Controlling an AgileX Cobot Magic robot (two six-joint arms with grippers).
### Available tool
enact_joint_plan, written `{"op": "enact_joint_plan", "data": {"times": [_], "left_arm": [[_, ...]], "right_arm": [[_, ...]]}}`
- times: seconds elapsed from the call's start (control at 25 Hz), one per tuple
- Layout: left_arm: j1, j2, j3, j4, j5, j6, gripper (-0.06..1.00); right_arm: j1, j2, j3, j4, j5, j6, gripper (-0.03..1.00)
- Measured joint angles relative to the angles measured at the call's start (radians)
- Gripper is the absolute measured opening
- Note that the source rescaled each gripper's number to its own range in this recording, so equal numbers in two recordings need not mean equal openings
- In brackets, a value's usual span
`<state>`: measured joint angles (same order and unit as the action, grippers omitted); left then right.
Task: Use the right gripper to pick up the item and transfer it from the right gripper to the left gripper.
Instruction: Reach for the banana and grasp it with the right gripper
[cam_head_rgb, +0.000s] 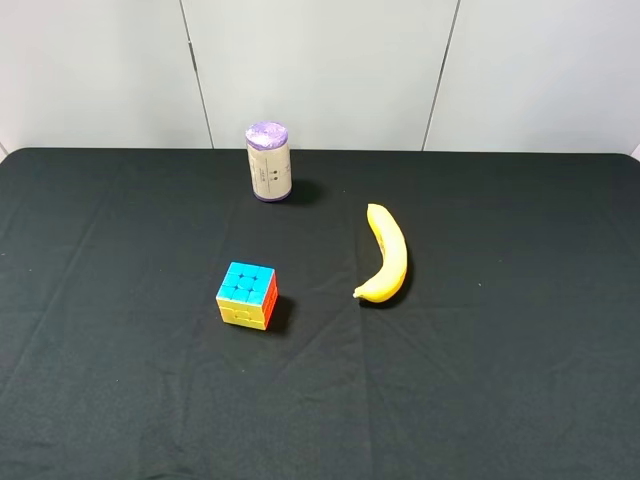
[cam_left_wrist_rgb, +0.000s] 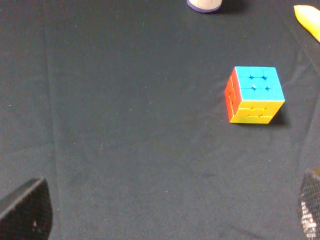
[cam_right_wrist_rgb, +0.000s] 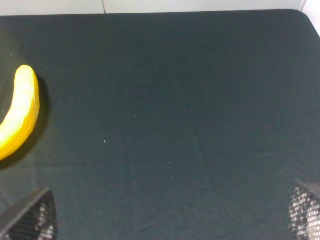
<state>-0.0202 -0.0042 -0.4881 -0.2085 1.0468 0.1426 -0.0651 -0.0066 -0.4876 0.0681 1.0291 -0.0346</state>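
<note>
The yellow banana (cam_head_rgb: 388, 256) lies on the black table, right of centre, curved, with its near tip pointing left. It also shows in the right wrist view (cam_right_wrist_rgb: 21, 113) and as a tip in the left wrist view (cam_left_wrist_rgb: 309, 19). Neither arm shows in the exterior high view. My left gripper (cam_left_wrist_rgb: 170, 210) is open and empty, fingertips (cam_left_wrist_rgb: 27, 210) wide apart above bare cloth, short of the cube. My right gripper (cam_right_wrist_rgb: 170, 212) is open and empty, fingertips (cam_right_wrist_rgb: 30, 216) wide apart, with the banana off to one side.
A multicoloured puzzle cube (cam_head_rgb: 246, 295) sits left of centre, also in the left wrist view (cam_left_wrist_rgb: 254, 95). A purple-topped cylinder (cam_head_rgb: 268, 163) stands upright at the back, its base showing in the left wrist view (cam_left_wrist_rgb: 205, 5). A white wall runs behind the black table (cam_head_rgb: 120, 380).
</note>
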Motion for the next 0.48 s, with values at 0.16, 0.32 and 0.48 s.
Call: {"op": "enact_joint_plan", "data": {"times": [0.16,0.32,0.48], "left_arm": [[0.000,0.000,0.000,0.000,0.000,0.000,0.97],[0.000,0.000,0.000,0.000,0.000,0.000,0.97],[0.000,0.000,0.000,0.000,0.000,0.000,0.97]], "right_arm": [[0.000,0.000,0.000,0.000,0.000,0.000,1.00],[0.000,0.000,0.000,0.000,0.000,0.000,1.00],[0.000,0.000,0.000,0.000,0.000,0.000,1.00]]}}
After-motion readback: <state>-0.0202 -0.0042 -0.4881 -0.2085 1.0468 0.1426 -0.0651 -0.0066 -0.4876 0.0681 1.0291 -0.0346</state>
